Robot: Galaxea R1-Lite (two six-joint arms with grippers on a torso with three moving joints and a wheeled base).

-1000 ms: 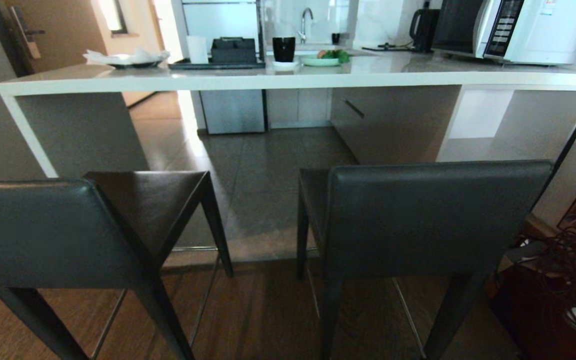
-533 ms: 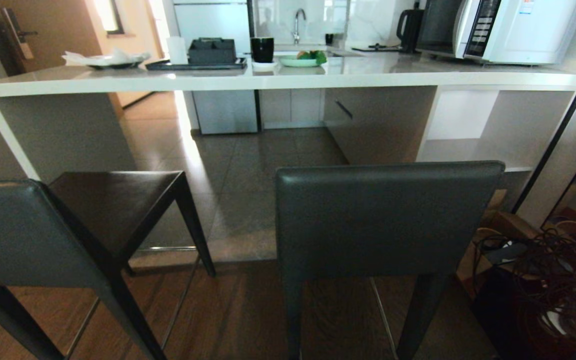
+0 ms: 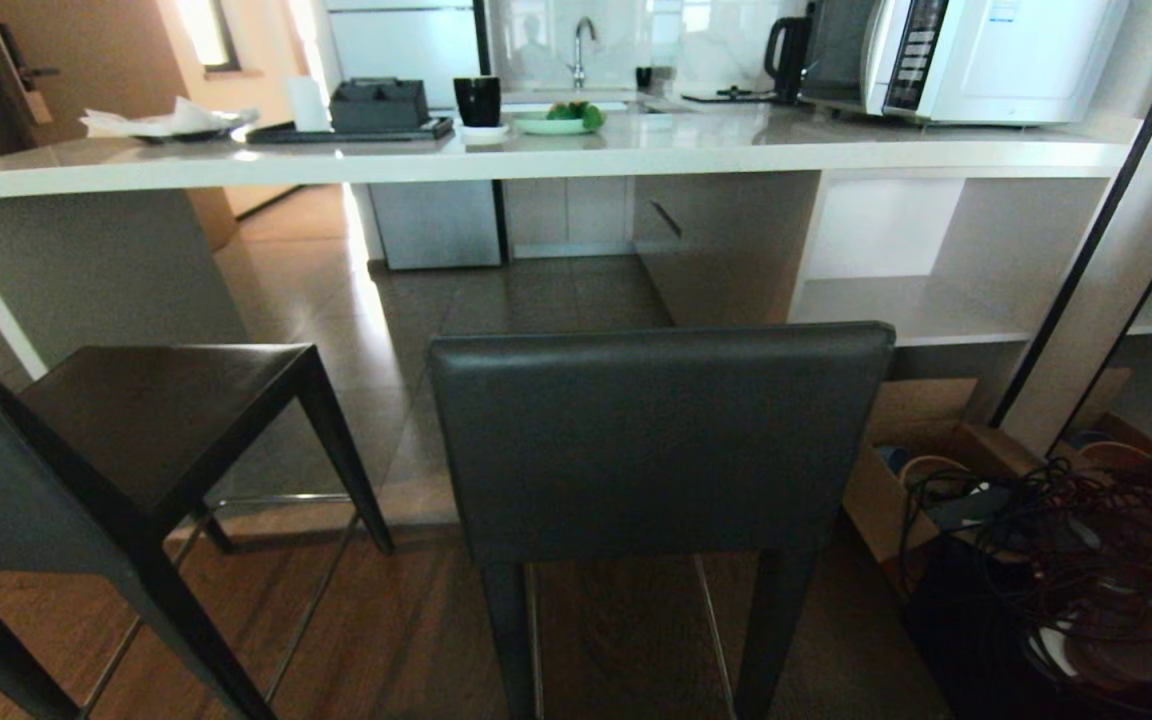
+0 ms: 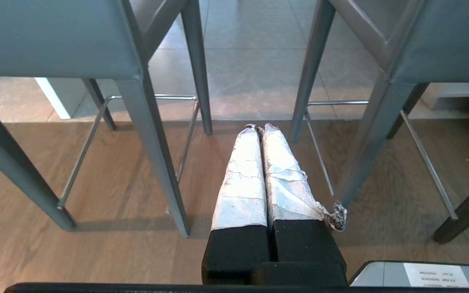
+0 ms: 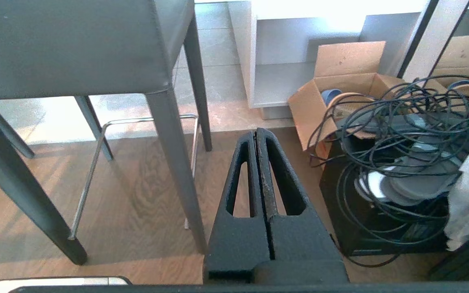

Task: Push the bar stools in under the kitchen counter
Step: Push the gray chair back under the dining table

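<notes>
Both tools, the left tool and right tool, hang pressed together and empty behind the bar stools, which stand short of the desk, neither yet pushed under it.

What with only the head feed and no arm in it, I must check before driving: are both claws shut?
Observer: Yes. The left claw is shut and empty, its fingers wrapped in pale tape.
Operator: And the right?
Observer: The right claw is shut and empty too, bare black.
Operator: Where do they point?
Observer: Left one at the gap between the left stool and the right stool; right one between the right stool and the cable tangle.
</notes>
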